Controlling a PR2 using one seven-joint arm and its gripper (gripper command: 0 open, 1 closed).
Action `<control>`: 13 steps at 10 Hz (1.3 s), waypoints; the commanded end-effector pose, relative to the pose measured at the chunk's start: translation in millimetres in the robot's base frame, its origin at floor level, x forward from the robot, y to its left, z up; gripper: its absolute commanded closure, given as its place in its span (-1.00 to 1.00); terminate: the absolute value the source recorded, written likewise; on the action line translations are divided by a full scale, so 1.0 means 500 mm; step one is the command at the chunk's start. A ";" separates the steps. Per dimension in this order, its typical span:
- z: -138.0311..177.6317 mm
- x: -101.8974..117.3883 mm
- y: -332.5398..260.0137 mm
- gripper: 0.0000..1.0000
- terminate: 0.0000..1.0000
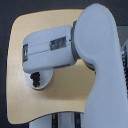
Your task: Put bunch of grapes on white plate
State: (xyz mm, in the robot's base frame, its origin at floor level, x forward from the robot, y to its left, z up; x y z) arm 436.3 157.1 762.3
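while the arm hides its gripper, the bunch of grapes (pixel 36 79) shows dark over the white plate (pixel 44 81).
exterior view: plate at the table's (pixel 70 95) eight o'clock; finger state can't be told; withdrawing blindly could drag grapes off.

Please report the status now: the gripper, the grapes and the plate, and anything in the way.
Gripper hidden under the arm, state unknown. Bunch of grapes lies on white plate, near its left edge. Arm covers part of plate; table otherwise bare.
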 end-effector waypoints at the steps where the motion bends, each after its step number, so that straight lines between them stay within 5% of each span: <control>1: -0.028 -0.004 -0.015 1.00 -1.00; 13: 0.000 -0.015 0.006 1.00 -1.00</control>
State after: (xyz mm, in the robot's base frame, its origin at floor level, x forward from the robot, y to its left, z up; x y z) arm 434.0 153.3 752.5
